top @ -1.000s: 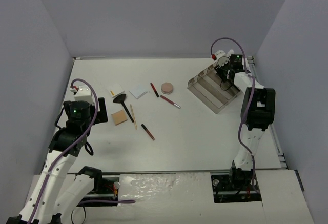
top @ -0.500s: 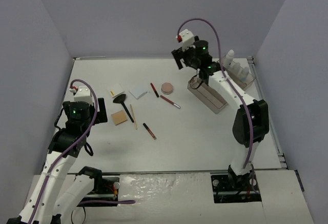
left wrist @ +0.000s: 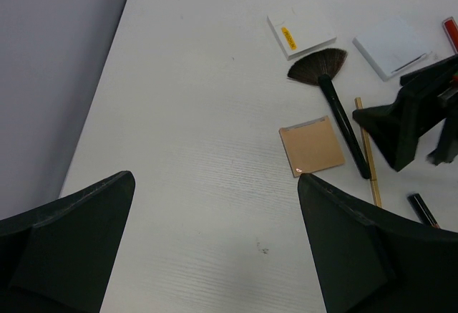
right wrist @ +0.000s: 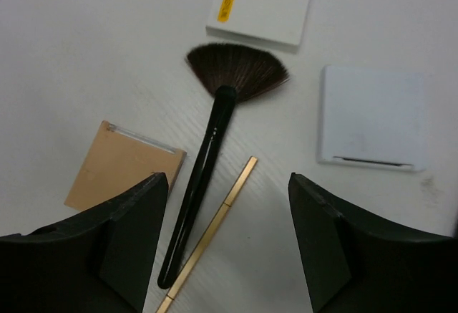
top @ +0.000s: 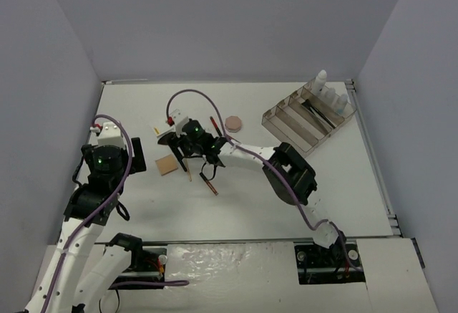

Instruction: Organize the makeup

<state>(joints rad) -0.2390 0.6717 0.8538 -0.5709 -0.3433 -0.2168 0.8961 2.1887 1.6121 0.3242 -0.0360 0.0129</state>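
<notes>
The makeup is spread left of centre. My right gripper (top: pixel 193 159) (right wrist: pixel 226 178) hangs open over it, with the black fan brush (right wrist: pixel 212 161) and the wooden pencil (right wrist: pixel 215 234) lying between its fingers, neither gripped. A tan pad (right wrist: pixel 118 166), a white pad (right wrist: pixel 261 5) and a pale-blue pad (right wrist: pixel 372 116) surround them. A round pink compact (top: pixel 234 122) and a red pencil (top: pixel 208 183) lie nearby. My left gripper (top: pixel 138 157) (left wrist: pixel 215 184) is open over bare table, left of the tan pad (left wrist: pixel 311 146).
The clear divided tray (top: pixel 286 123) stands at the back right, with white-capped bottles (top: pixel 325 91) and a black brush (top: pixel 318 112) in it. My right arm stretches across the middle of the table. Walls close in on three sides.
My right arm has swung from the tray at the back right across to the fan brush and wooden pencil, jaws open. The left arm has barely moved.
</notes>
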